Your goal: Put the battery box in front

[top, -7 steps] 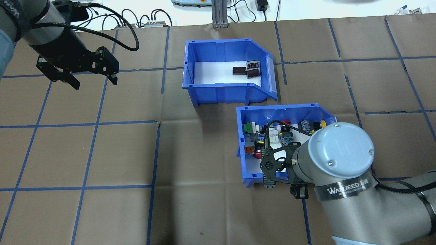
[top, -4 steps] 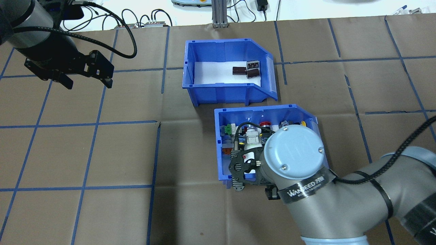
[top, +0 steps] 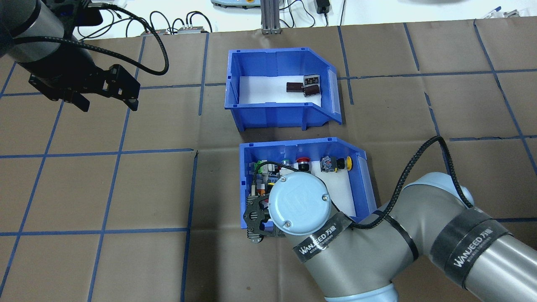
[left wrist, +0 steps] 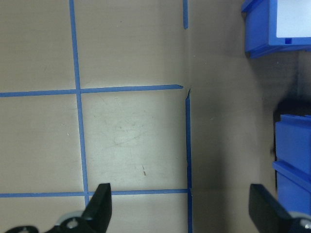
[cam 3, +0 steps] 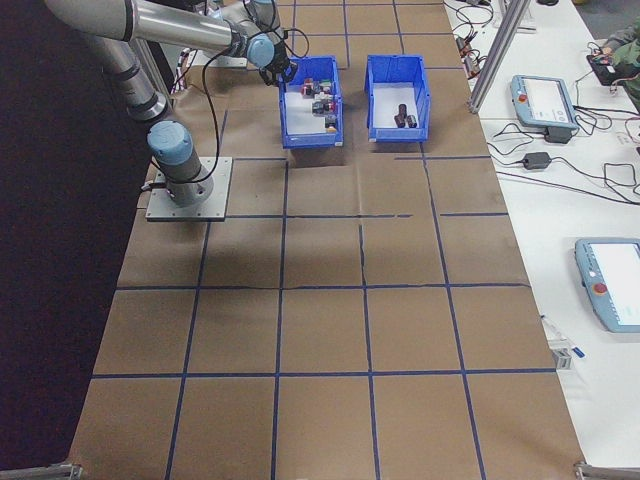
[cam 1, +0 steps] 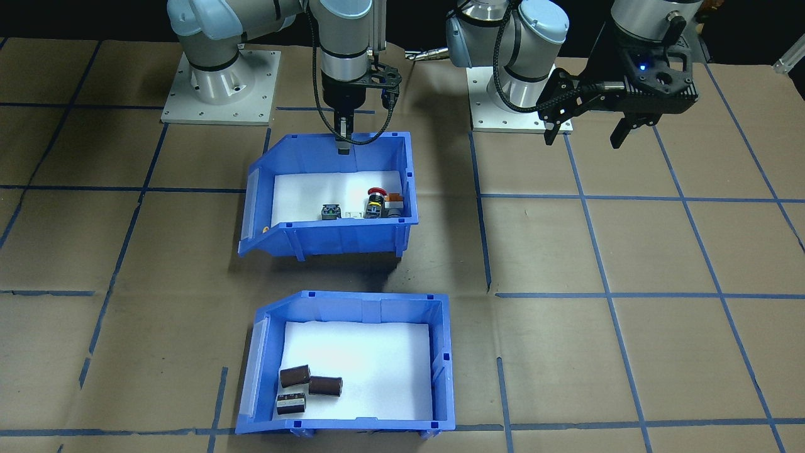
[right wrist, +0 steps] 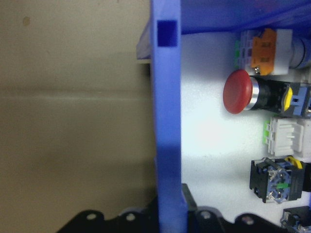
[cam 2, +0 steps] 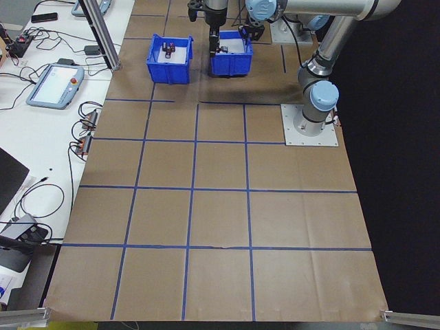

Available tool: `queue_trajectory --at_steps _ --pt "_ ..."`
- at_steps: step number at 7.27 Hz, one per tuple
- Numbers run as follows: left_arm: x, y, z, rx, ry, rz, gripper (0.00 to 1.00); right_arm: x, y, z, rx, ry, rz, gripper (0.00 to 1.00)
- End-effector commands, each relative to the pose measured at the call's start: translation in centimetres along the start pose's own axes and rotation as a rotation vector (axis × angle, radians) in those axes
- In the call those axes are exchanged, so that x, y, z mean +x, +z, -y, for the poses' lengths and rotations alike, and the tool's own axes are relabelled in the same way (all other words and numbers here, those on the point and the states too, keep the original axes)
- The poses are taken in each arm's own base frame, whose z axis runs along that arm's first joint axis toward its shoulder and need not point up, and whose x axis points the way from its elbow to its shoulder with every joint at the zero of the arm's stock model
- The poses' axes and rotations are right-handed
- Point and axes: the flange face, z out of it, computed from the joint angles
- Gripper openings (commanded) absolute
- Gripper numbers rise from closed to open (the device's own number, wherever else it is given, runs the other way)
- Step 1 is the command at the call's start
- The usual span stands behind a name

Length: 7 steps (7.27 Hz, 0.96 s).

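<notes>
1. Battery box [top: 277, 107]: blue bin with a sloped cut-away side and a white foam liner, sitting flat on the brown paper table [top: 126, 188] on the far side from the robot bases. Neither gripper touches it.
2. Two dark-brown cylindrical cells [top: 305, 86] and one black-and-white block lie clustered near the box's cut-away end; in the front-facing view they sit in its lower-left corner [cam 1: 308, 385].
3. Switch bin [top: 358, 167]: same-sized blue bin, between the battery box and the robot, just beside the box with a narrow strip of table between them. Holds a red mushroom push-button [right wrist: 239, 91], a yellow button [top: 348, 162], an orange-topped switch [right wrist: 265, 51] and white and black contact blocks.
4. Right gripper [cam 1: 342, 139]: fingers straddle the switch bin's robot-side wall and are clamped onto it. The right wrist view shows that wall [right wrist: 167, 145] running straight down into the gripper body. In the overhead view the wrist hides the contact.
5. Left gripper [top: 107, 102]: jaws spread wide, holding nothing, hanging above bare table well apart from both bins. The left wrist view shows both fingertips [left wrist: 99, 206] far apart over blue tape grid lines [left wrist: 80, 136], with bin corners at the right edge.
6. Side views: both bins are at the far end of the table, too small for detail.
</notes>
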Motion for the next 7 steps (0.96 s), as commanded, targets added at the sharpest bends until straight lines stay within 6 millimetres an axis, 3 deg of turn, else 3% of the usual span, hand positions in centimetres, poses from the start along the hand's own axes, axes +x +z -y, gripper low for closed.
queue_trajectory --at_steps 1,2,3,4,5,7 --pt "0.0 0.3 -0.3 -0.004 0.000 0.008 0.99 -0.1 1.0 0.3 -0.011 0.032 0.022 0.07" --pt "0.0 1.0 -0.1 -0.009 -0.003 0.004 0.99 -0.1 1.4 0.4 -0.012 0.034 0.036 0.29" --pt "-0.2 1.0 -0.1 0.000 -0.010 0.005 0.99 -0.1 1.6 0.5 -0.011 0.047 0.041 0.88" --pt "0.0 0.9 -0.3 0.004 -0.010 -0.002 0.99 0.0 0.7 0.2 -0.011 0.050 0.020 1.00" --pt "0.0 0.9 -0.1 0.005 -0.012 -0.008 0.99 0.0 0.2 0.2 -0.009 0.051 0.014 1.00" --pt "0.2 0.3 -0.8 0.015 0.002 -0.004 0.99 0.2 -3.4 -0.6 0.014 0.064 -0.018 1.00"
